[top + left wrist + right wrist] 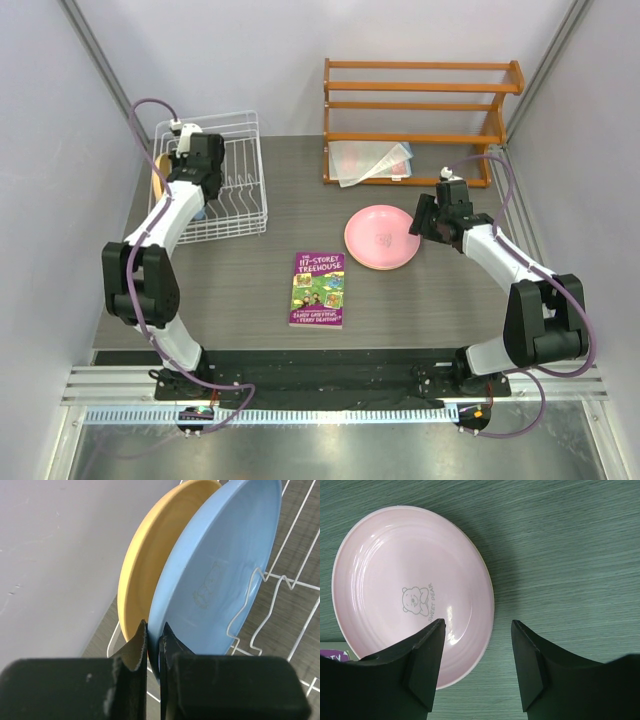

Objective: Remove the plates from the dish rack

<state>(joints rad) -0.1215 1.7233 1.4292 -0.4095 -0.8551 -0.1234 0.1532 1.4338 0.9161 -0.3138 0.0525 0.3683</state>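
Gripping the blue plate by its near rim, upright in the rack, with the left gripper closed to a sliver on that edge. Standing just to the right of a yellow plate, also upright, close enough to seem touching low down, though hard to tell.

Likely to knock or drag that yellow plate by lifting askew. Likely to snag the blue rim on a wire prong by pulling sideways instead of straight up. Risking a slip as well: a thin pinch on smooth plastic, right at the edge, so apt to swing or drop on a fast lift.

Out on the table, hanging by the edge of the pink plate, lying flat, with the right gripper about half open and holding nothing. Worth minding the book near that plate when setting the blue one down.
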